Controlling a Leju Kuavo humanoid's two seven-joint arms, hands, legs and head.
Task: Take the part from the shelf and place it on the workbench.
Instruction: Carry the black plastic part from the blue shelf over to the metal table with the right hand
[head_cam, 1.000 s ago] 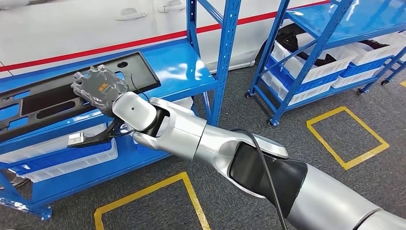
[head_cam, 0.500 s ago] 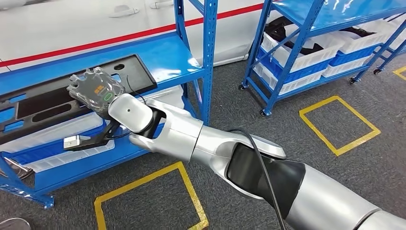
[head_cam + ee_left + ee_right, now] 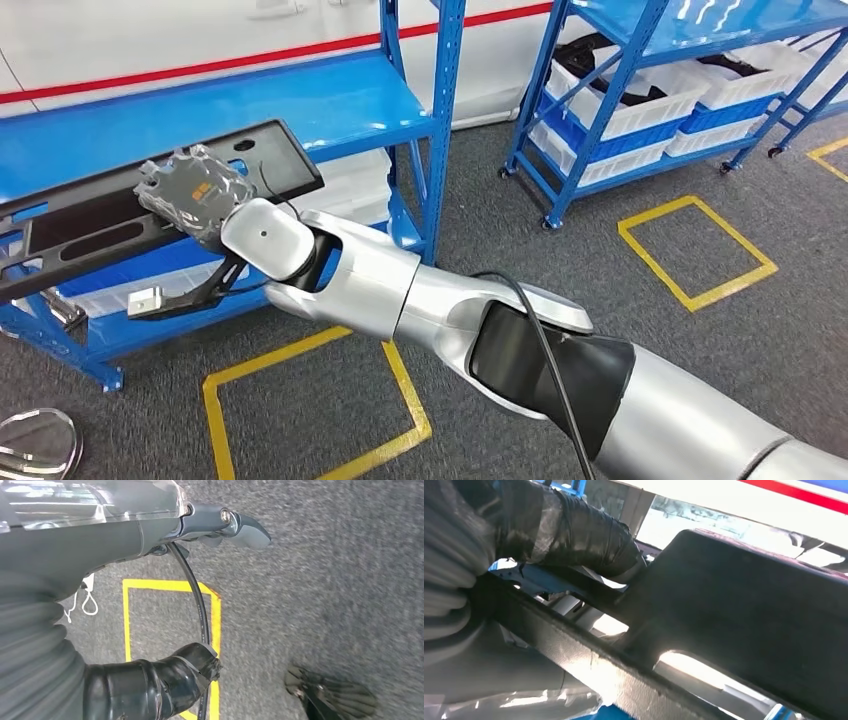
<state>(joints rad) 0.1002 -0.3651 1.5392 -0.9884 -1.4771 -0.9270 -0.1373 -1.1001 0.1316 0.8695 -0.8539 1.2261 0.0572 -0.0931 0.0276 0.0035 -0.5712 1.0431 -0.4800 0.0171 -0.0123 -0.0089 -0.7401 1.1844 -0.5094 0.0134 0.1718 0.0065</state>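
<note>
Head view shows the right robot hand [image 3: 190, 192], under its grey plastic-wrapped cover, clamped on the long black moulded plastic panel with cut-out slots [image 3: 110, 215], which is the part to be moved. Against the pictures from a moment ago, the panel now hangs further out over the front edge of the blue steel shelf [image 3: 330, 105] and sits tilted, much as before. The whole scene has also slid in the picture, so the camera itself has moved, probably with the robot stepping back.

Right wrist view, close in, shows the dark fingers [image 3: 574, 530] wrapped over the panel's rim [image 3: 744, 610], so the hold looks firm. The left robot hand [image 3: 220, 522] hangs over the grey carpet floor [image 3: 340, 590] near a yellow taped square [image 3: 170, 587]; its fingers look curled in and hold nothing.

My reading: the lift-off is done, with the whole part off the shelf board and held in the air. No counter is in sight, so carrying and placing remain. A long panel held at one end may swing or catch the blue upright post [image 3: 440, 130] as it comes out.
</note>
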